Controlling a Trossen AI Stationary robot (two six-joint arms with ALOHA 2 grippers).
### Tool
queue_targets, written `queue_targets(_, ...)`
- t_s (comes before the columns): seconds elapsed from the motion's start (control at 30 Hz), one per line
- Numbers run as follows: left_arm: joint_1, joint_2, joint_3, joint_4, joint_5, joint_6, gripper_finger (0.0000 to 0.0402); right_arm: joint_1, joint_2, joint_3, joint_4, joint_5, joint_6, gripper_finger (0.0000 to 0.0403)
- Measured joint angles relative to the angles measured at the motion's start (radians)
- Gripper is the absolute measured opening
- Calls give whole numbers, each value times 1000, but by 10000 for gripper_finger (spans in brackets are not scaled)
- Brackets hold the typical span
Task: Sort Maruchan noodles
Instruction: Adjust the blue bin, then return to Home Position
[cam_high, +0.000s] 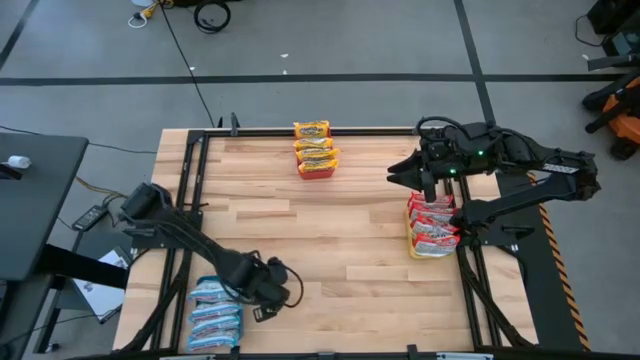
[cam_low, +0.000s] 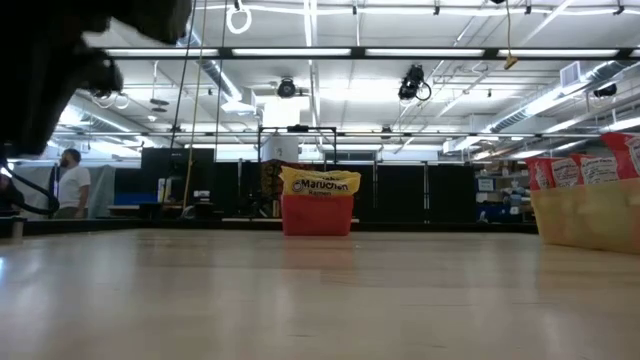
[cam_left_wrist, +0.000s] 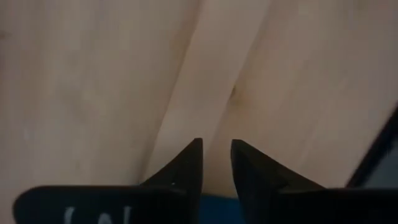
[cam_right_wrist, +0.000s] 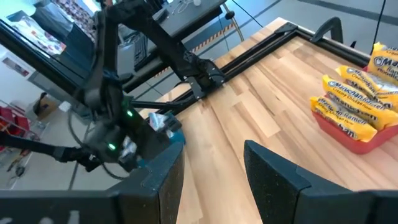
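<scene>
On the table's near left, blue packets (cam_high: 215, 312) are stacked in a tray; yellow ones (cam_high: 315, 148) sit far centre, red ones (cam_high: 432, 225) at right. Left gripper (cam_high: 283, 291) is seen beside the blue stack, fingers nearly together, nothing held. Right gripper (cam_high: 405, 173) hovers parted, empty. Packets are judged light, crinkly, slippery, brittle inside; best pinched across a short edge.

Left arm stretched low across the near left of the table, left gripper (cam_high: 283, 293) close to the surface, fingers (cam_left_wrist: 186, 167) drawn near together with a slim gap. Right arm folded at the far right, right gripper (cam_high: 397, 173) raised, fingers (cam_right_wrist: 273, 180) apart, nothing between.
</scene>
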Motion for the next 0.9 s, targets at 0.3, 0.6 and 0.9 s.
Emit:
queue_targets(0.3,-52,90,-14,-135,143,70,82,43,0,0,-8,-5,7,172)
queue_targets(0.6,-197,79,-12,-280,213,57,82,73,-44,0,-86,40,-46,172)
queue_targets(0.9,-105,-113,-13,-96,-204,-25,80,63,-24,-134,85,55,-165,164)
